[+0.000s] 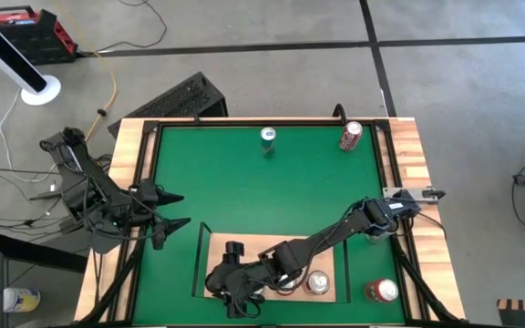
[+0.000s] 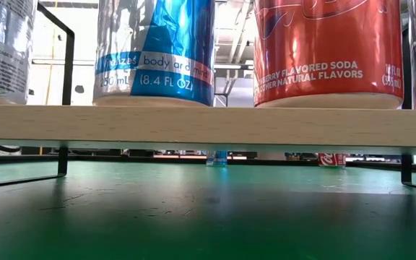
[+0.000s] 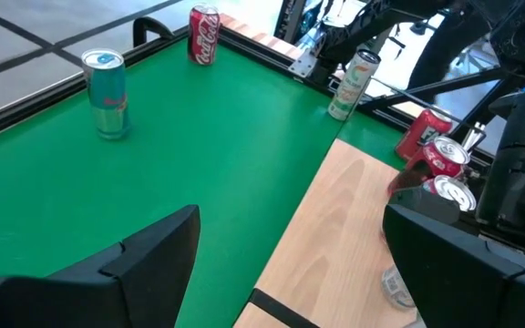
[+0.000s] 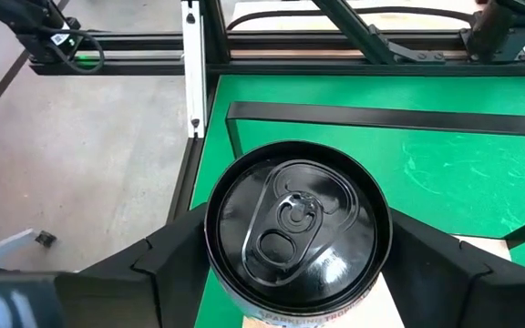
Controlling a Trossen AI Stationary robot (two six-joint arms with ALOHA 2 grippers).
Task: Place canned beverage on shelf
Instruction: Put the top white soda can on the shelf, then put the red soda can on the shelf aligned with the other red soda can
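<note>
1. The right arm reaches across the green mat (image 1: pixel 272 200) from the table's right side, stretched low and long, its wrist ending over the shelf (image 1: pixel 322 260) at the near edge
2. The right gripper (image 4: pixel 290 264) points down over the left part of the shelf, with a black-topped can (image 4: pixel 297 223) standing upright between its two dark fingers (image 4: pixel 167 260)
3. One finger flanks the can on each side, pressed close to its wall; they stand wide around it, and the can appears held
4. The left arm is folded at the table's left edge, its left gripper (image 1: pixel 173 210) pointing inward over the mat with the fingers spread apart and nothing between them
5. Ahead of the left fingers, in the left wrist view, the pale shelf board runs forward, with two red cans (image 3: pixel 440 169) standing on it beside the right arm
6. Farther beyond those fingers a teal can (image 1: pixel 268 139) and a red cola can (image 1: pixel 350 136) stand upright on the mat near the far edge, well apart
7. Another red can (image 1: pixel 381 291) stands on the mat just right of the shelf
8. The low view shows a blue-and-silver can (image 2: pixel 155 50) and a red soda can (image 2: pixel 327 50) on the shelf board
</note>
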